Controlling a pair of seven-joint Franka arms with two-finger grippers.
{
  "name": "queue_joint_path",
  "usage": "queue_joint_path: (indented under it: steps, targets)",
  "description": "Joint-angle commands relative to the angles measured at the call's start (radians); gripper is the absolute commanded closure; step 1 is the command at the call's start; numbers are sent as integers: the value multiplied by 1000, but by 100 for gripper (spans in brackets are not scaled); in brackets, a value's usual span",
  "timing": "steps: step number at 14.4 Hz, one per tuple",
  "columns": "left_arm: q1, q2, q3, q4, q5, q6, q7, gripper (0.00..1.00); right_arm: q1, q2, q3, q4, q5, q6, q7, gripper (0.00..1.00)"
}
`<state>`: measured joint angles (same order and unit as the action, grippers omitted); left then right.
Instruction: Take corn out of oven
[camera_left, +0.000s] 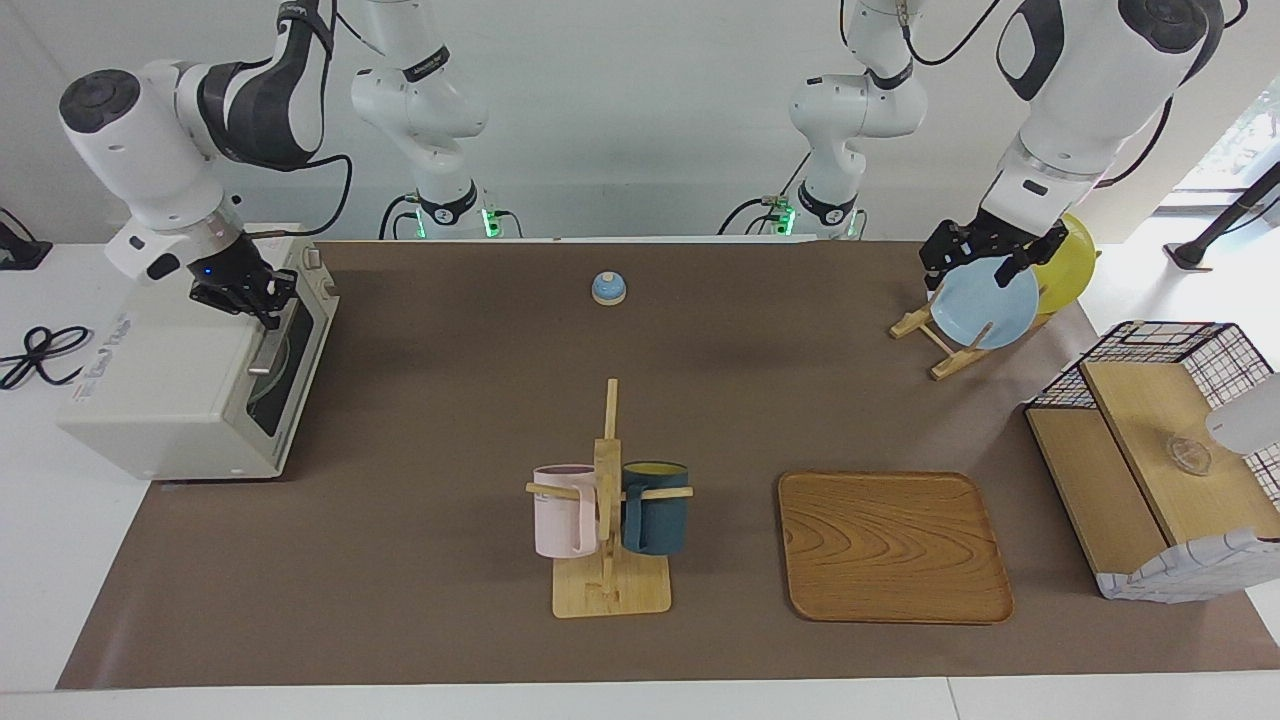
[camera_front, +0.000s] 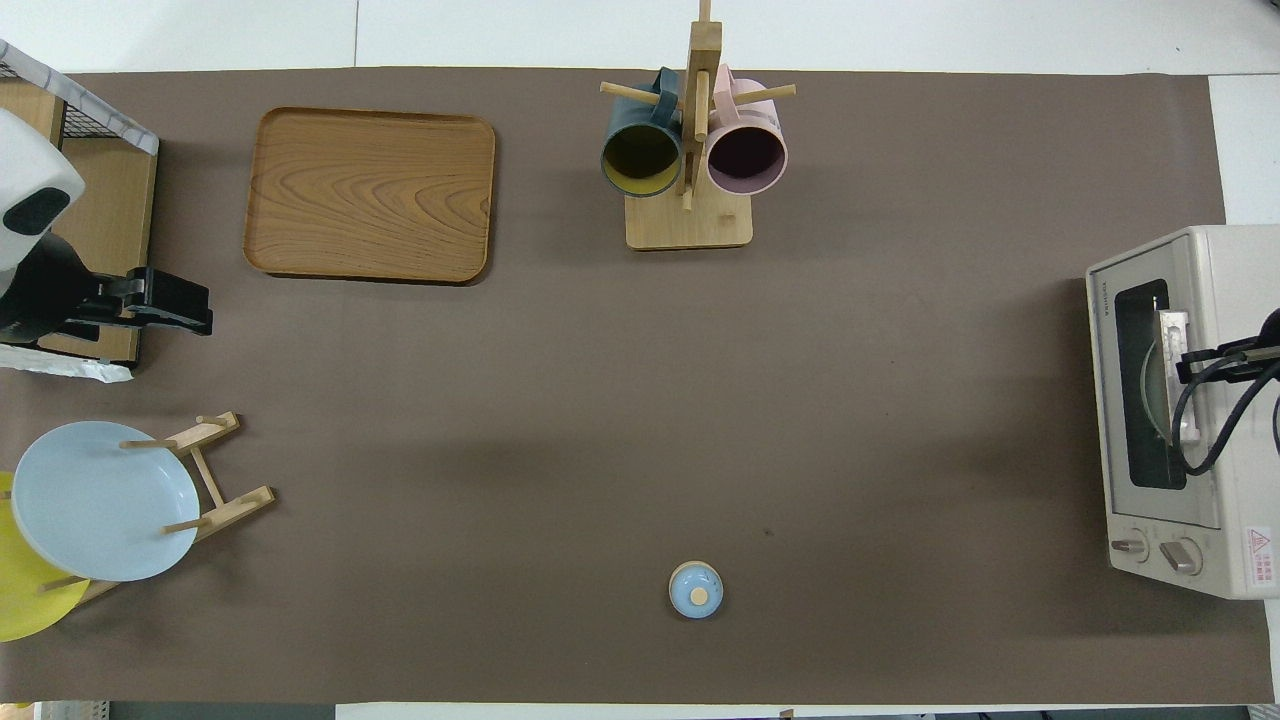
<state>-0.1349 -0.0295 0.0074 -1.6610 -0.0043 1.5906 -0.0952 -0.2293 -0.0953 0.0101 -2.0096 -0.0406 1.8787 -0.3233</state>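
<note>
The cream-white oven (camera_left: 170, 380) (camera_front: 1200, 540) stands at the right arm's end of the table with its dark glass door closed. The corn is hidden. My right gripper (camera_left: 262, 305) (camera_front: 1192, 362) is shut and hangs over the oven's top front edge, its tips just by the silver handle (camera_left: 266, 348) (camera_front: 1168, 380). I cannot tell whether they touch the bar. My left gripper (camera_left: 975, 270) (camera_front: 190, 305) waits open in the air over the plate rack, holding nothing.
A mug rack (camera_left: 608, 520) with a pink and a dark blue mug stands mid-table, with a wooden tray (camera_left: 893, 545) beside it. A small blue bell (camera_left: 608, 288) sits nearer the robots. A blue plate (camera_left: 985, 305), a yellow plate (camera_left: 1070, 262) and a basket shelf (camera_left: 1160, 450) are at the left arm's end.
</note>
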Motion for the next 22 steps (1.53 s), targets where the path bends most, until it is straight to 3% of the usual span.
queue_joint_path:
  steps: [1,15,22]
  targets:
    - [14,-13,-9,-17,21,2,5,0,-16,-11,8,-32,-9,40,-14,100]
    - [14,-13,-9,-17,21,2,5,0,-55,-12,10,-74,5,46,-16,100]
    - [14,-13,-9,-17,21,2,5,0,-13,17,14,-89,10,91,1,100]
